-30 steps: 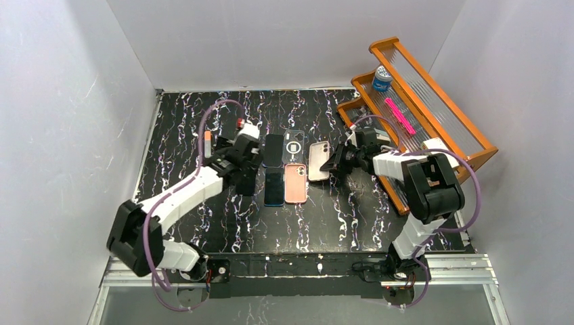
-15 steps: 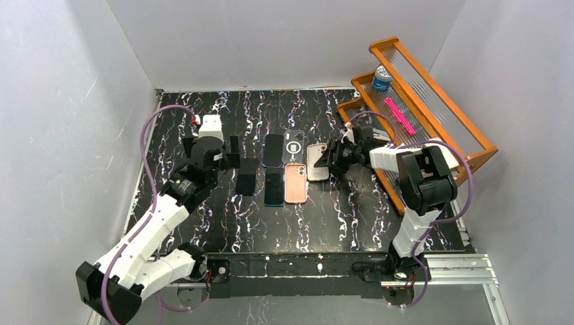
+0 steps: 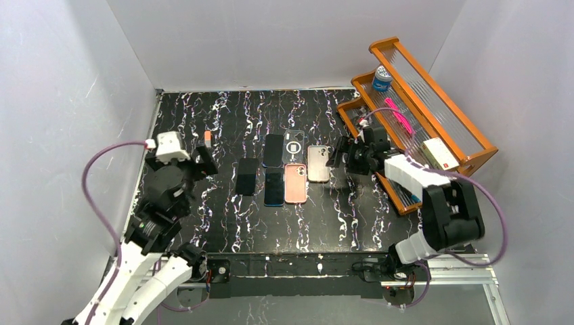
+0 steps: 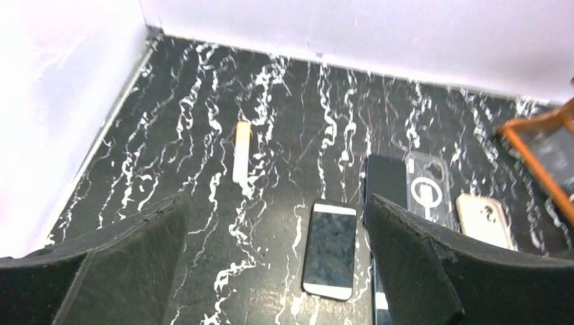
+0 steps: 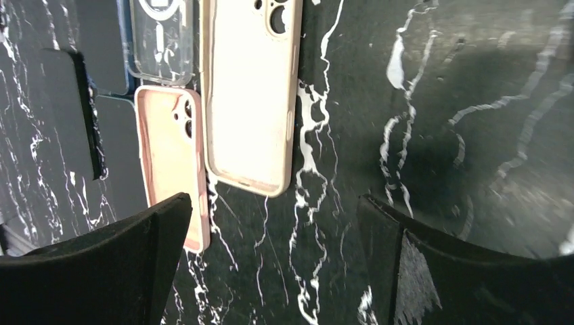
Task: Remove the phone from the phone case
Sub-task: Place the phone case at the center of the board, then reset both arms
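In the overhead view the beige case (image 3: 318,163) lies flat mid-frame, long axis up-down, just left of the spread, empty right gripper (image 3: 340,161), while the black phone (image 3: 247,176) lies bare further left, nearer the spread left gripper (image 4: 276,203)

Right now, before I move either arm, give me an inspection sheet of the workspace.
Surface: black marbled table, flat.
Job's things: beige case, pink case, clear case, black phone, blue-edged phone, dark phone; flat, clustered.
Clutter: small stick; rack holding jar, pink marker, white box.
Grippers: left gripper and right gripper open, empty.
Cables: purple cables loop off both arms.
Surroundings: white walls.
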Controlling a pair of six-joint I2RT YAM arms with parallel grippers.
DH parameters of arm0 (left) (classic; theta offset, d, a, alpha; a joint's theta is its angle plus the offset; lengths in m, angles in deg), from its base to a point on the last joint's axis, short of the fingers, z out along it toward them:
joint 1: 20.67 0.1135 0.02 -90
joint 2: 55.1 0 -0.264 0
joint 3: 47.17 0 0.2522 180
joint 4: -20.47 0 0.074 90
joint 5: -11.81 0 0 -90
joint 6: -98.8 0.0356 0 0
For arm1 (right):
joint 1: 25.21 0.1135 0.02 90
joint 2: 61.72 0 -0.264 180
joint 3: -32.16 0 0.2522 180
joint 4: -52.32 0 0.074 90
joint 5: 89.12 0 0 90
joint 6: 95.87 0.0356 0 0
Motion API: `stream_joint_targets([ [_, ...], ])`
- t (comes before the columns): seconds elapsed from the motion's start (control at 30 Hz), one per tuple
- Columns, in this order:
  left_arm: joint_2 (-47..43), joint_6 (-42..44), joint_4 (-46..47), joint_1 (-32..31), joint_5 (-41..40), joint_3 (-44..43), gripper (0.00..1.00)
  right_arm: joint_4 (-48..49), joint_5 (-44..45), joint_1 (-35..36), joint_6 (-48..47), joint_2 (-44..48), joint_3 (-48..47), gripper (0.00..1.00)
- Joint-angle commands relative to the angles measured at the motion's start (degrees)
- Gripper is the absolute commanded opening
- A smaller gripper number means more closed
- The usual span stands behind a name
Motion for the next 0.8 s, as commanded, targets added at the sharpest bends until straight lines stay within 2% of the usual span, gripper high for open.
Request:
stream_joint_targets([
  [0.0, -6.60, 0.68, -0.95, 0.31, -5.91, -1.56, 0.98, -3.33, 10.09, -0.10, -2.11, 13.73, 2.04, 0.99],
  [0.2, -13.16, 3.78, -0.79, 0.31, -9.70, -4.20, 0.98, -7.51, 23.42, -0.10, -6.51, 36.12, 2.98, 0.99],
  [0.37, -16.52, 4.97, -0.29, 0.31, -13.99, -5.22, 0.98, -7.65, 31.07, -0.13, -10.44, 50.76, 3.97, 0.99],
  [0.6, -22.00, 5.36, 3.37, 0.31, -15.40, -0.92, 0.98, -4.36, 37.11, -0.18, -15.09, 64.37, 8.04, 0.99],
  [0.77, -23.27, 4.59, 4.89, 0.31, -15.42, 1.60, 0.98, -0.36, 38.11, -0.17, -16.07, 70.33, 12.32, 0.99],
])
